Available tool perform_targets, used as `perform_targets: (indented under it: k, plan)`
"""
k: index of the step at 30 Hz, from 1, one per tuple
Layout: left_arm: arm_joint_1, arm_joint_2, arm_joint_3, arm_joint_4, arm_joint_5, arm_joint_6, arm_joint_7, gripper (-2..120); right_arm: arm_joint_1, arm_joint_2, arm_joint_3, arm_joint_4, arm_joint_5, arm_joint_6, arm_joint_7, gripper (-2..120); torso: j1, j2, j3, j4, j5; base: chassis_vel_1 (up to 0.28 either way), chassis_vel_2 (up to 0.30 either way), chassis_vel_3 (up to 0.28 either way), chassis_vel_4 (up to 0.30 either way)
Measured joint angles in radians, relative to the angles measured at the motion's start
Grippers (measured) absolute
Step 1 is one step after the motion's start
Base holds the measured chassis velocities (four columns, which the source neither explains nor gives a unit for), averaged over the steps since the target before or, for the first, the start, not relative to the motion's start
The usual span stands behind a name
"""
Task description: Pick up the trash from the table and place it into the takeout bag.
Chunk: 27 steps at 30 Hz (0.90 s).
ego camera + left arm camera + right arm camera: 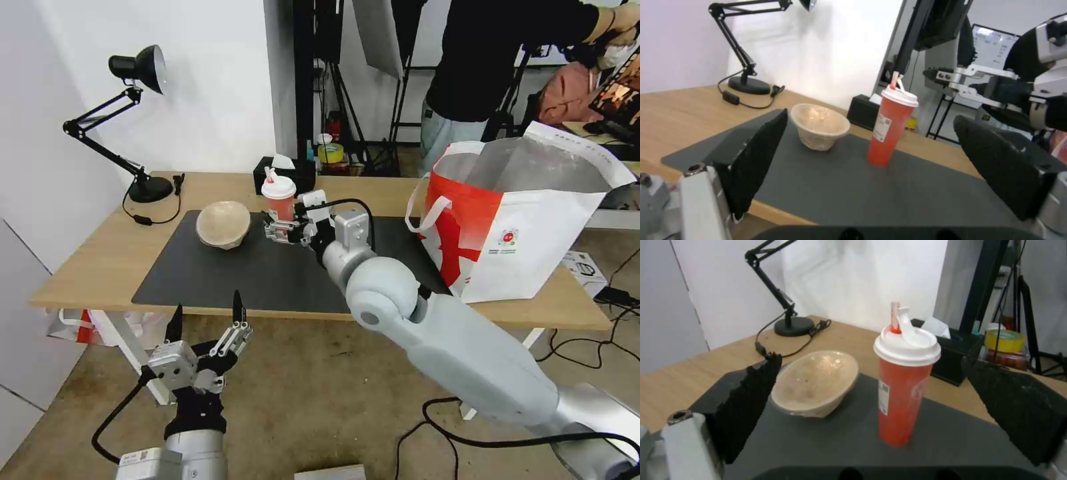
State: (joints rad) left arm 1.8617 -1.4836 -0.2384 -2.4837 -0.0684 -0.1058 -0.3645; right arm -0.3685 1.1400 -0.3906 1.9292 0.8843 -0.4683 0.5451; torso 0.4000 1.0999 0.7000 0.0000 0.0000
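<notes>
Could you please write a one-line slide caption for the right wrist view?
Open right pincer lines up on the upright red cup beside the tilted beige paper bowl on the dark grey mat.

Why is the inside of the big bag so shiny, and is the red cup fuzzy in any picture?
In the head view the takeout bag has silver foil lining that catches the room light, so it gleams. In the left wrist view the red cup looks soft and a bit blurry; in the right wrist view it is clearer, while the black fingers up close are fuzzy-edged.
</notes>
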Motion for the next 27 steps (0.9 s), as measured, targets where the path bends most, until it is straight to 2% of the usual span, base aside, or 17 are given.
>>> perform_targets:
  k: [13, 27]
  plan:
    - [0.002, -0.007, 0.005, 0.000, 0.013, -0.005, 0.000, 100, 0.040, 0.025, -0.004, -0.053, 0.017, -0.013, 0.001, 100, 0.000, 0.000, 0.000, 0.0000, 0.0000, 0.000, 0.000, 0.000, 0.000]
    - [0.006, -0.007, 0.003, -0.002, 0.015, -0.005, 0.001, 100, 0.075, 0.047, 0.014, -0.094, 0.128, -0.069, 0.028, 100, 0.000, 0.000, 0.000, 0.0000, 0.0000, 0.000, 0.000, 0.000, 0.000]
